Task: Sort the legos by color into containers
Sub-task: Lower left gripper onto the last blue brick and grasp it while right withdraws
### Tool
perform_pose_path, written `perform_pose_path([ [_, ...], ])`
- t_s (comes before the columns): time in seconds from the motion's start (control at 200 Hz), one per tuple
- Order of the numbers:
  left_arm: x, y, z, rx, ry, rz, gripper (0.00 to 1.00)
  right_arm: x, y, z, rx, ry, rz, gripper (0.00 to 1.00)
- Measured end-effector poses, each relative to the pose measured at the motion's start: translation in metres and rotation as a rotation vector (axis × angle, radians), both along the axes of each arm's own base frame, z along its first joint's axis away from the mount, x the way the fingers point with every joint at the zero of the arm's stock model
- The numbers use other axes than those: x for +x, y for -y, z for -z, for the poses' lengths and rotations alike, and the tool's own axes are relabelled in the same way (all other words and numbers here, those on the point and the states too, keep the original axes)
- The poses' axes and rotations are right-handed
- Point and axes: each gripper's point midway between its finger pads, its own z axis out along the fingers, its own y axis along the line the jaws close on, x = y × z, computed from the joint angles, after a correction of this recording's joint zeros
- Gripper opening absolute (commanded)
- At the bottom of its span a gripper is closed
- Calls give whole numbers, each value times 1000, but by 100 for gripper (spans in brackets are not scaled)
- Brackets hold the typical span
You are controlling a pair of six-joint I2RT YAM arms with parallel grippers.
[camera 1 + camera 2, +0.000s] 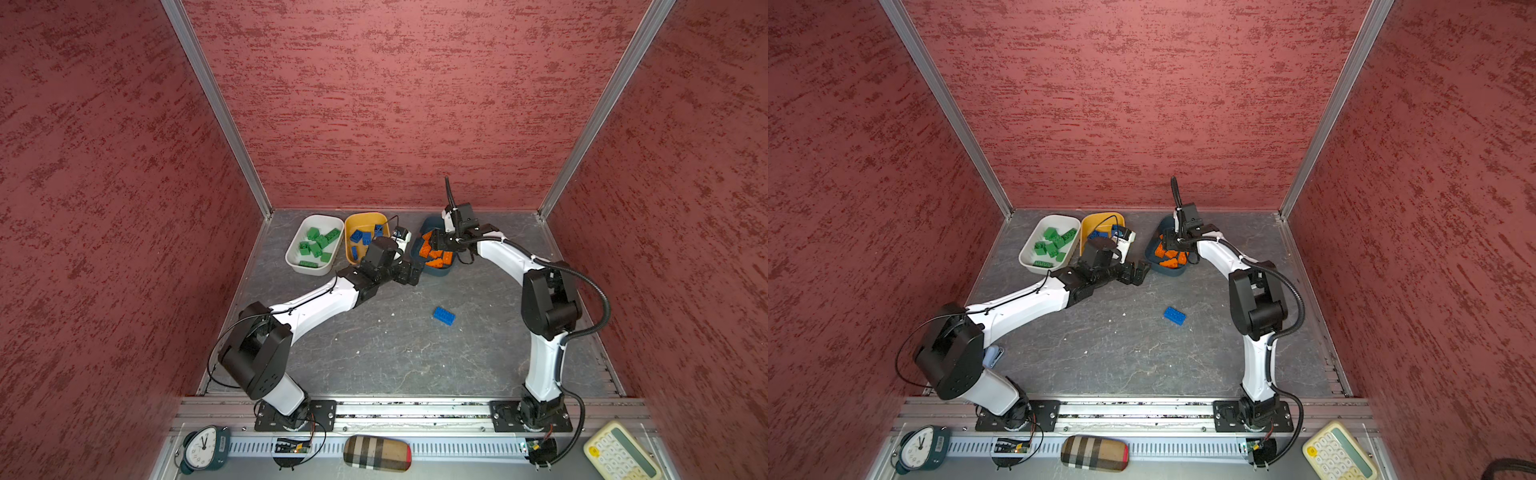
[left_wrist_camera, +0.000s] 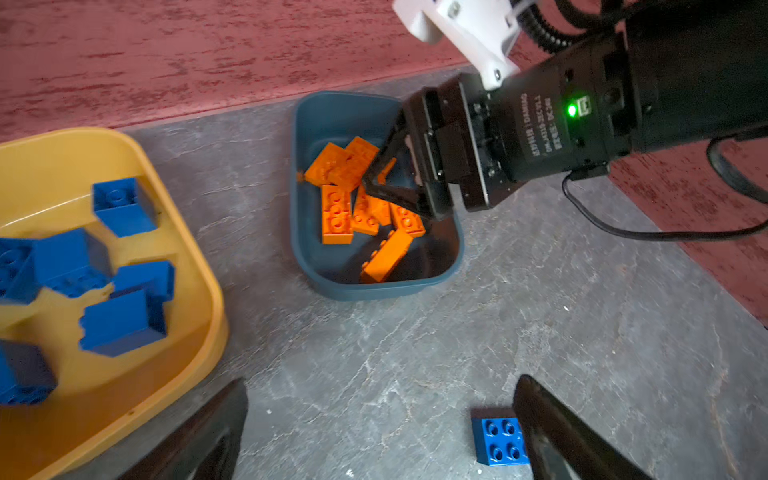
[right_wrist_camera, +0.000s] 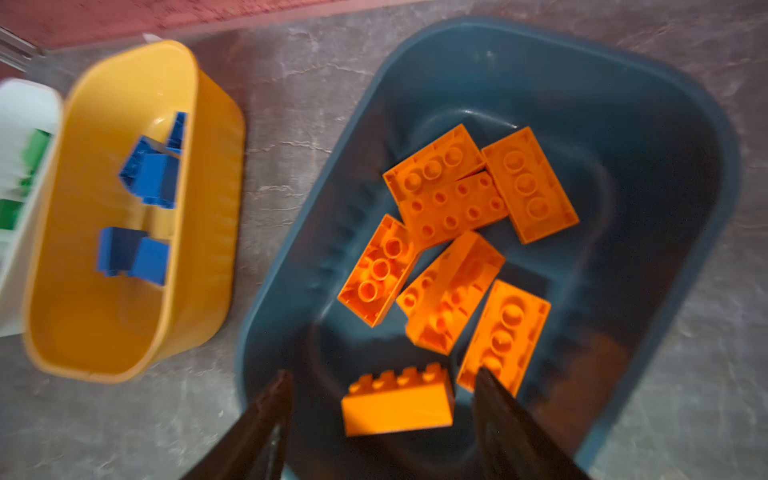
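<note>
**While the orange pile settles, one blue brick waits on the tabletop**

Since its fingers stand apart with a gap on either side, the right tool grips nothing. An oblong orange brick lies loose between them, on its side, in the dark teal tub directly beneath the tool. The other orange bricks are heaped just beyond its tips.

The left tool is spread wide and empty above the tabletop. The yellow tub with its blue bricks is to one side of it, and the teal tub is ahead. The white tub, beyond the yellow one, holds the green bricks.

One loose blue brick lies flat, studs up. It is near the left tool, on the side toward the arm bases, and in the wrist view one finger partly hides it. It is the only brick I can see outside a tub, and it probably belongs in the yellow one.

The brick should handle as light, stiff and sturdy, but its moulded sides look smooth. A skewed pinch could spin it or skid it across the tabletop. The best hold is likely across the narrow width, mid-length, with the fingers flat on the two long sides and low enough to clear the studs. It lies at an angle, so the tool would need turning to match.
</note>
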Motion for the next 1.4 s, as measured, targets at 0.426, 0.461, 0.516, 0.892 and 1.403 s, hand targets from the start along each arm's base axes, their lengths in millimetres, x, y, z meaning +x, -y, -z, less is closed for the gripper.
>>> perform_pose_path([
  [0.426, -46, 53, 42, 170, -78, 181, 100, -63, 66, -89, 72, 269, 242, 99],
  [0.461, -52, 56, 48, 180, -98, 191, 99, -69, 77, -87, 67, 283, 283, 99],
  [0.516, -61, 63, 56, 195, -135, 203, 100, -79, 95, -81, 65, 297, 360, 99],
  [0.892, -97, 102, 102, 385, -351, 225, 100, -115, 172, -37, 62, 314, 718, 99],
  [1.403, -98, 109, 167, 609, -475, 209, 90, -122, 190, -59, 21, 425, 773, 99],
])
